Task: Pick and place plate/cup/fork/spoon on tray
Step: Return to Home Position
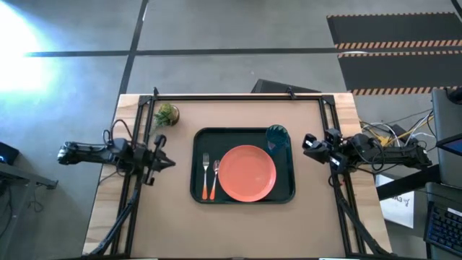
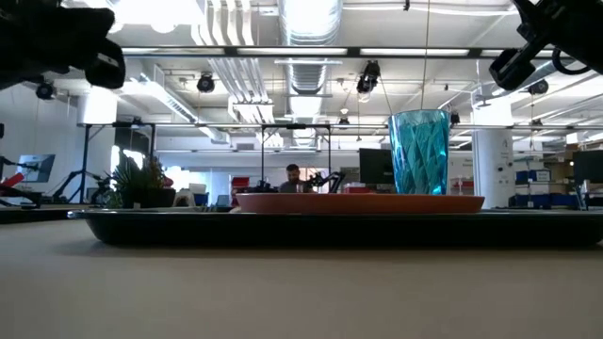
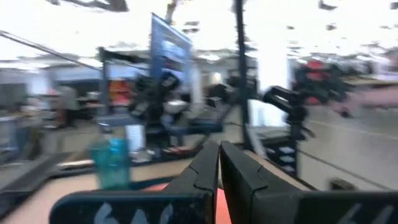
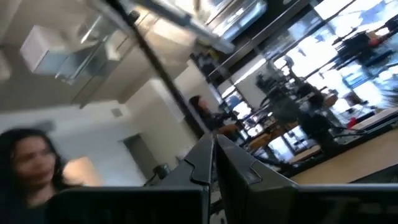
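Note:
The dark tray (image 1: pixel 198 141) lies mid-table. On it the salmon-orange plate (image 1: pixel 247 172) lies flat, the teal cup (image 1: pixel 278 137) stands upright at the far right corner, and the fork (image 1: pixel 206 177) and the spoon (image 1: pixel 215 177) lie side by side at the plate's left. The low view shows the cup (image 2: pixel 419 151) behind the plate (image 2: pixel 358 201) on the tray (image 2: pixel 283 229). My left gripper (image 1: pixel 170 162) is shut and empty, left of the tray. My right gripper (image 1: pixel 307 144) is shut and empty, right of the cup, above the table.
A small green plant (image 1: pixel 165 115) stands at the table's far left corner. Black frame rails run along the far, left and right edges. A person shows in the right wrist view (image 4: pixel 28 165), beyond the table.

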`<act>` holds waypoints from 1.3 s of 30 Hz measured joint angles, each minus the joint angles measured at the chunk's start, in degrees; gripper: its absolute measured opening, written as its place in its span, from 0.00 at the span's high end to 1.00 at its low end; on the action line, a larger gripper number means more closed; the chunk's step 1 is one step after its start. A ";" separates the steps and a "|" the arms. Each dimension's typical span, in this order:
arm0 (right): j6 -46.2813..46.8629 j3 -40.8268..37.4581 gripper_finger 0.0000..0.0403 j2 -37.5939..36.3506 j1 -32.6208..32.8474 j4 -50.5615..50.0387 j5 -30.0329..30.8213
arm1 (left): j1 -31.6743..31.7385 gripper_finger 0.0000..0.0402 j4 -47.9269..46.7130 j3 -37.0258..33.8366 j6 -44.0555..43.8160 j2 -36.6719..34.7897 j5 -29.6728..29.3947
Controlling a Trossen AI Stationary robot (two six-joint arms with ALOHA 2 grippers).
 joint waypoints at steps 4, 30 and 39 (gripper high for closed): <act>-1.14 -0.02 0.98 0.37 -0.02 -0.22 -8.16 | -0.03 1.00 -3.62 -0.01 -2.22 -0.02 4.60; 3.92 15.10 0.98 0.35 -0.02 -56.58 -17.65 | 0.00 1.00 -5.88 0.09 -3.97 -0.02 4.43; -9.59 21.91 0.98 -0.04 -0.04 -47.97 -5.37 | 0.02 1.00 -4.63 0.11 -4.03 -0.02 4.42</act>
